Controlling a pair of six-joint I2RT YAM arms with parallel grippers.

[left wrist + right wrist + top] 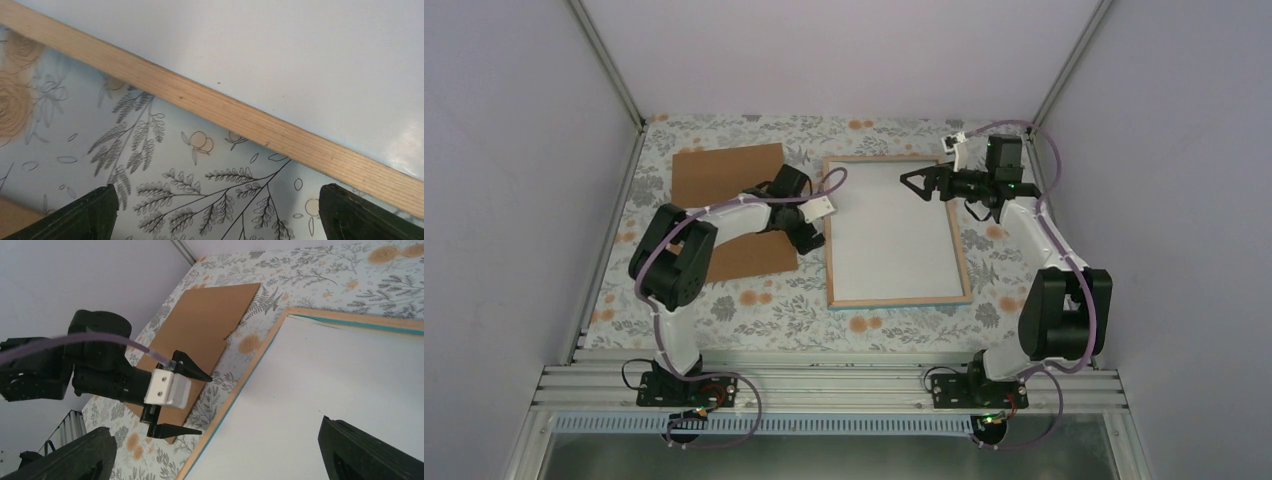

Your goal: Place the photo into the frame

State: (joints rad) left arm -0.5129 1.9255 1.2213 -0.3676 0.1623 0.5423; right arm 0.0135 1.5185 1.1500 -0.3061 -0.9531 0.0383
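left tool (pixel 206 404) hangs low with its jaws spread as wide as they go, holding nothing, just off the left rail of the frame (pixel 894 301) and beside the right edge of the brown board (pixel 724 170). right tool (pixel 914 185) is likewise wide open and empty, poised over the frame's far part. the frame lies flat in the middle of the bench (pixel 754 320), pale wood side up, a sliver of teal showing along its edge. a white sheet (pixel 894 235) fills it; i take that for the photo lying print-down, though no print shows to prove it. to my eye the placing step looks all but done. what's next, i'd say, is checking the far left corner, where the sheet seems not quite seated, and pressing it flat with a light touch.
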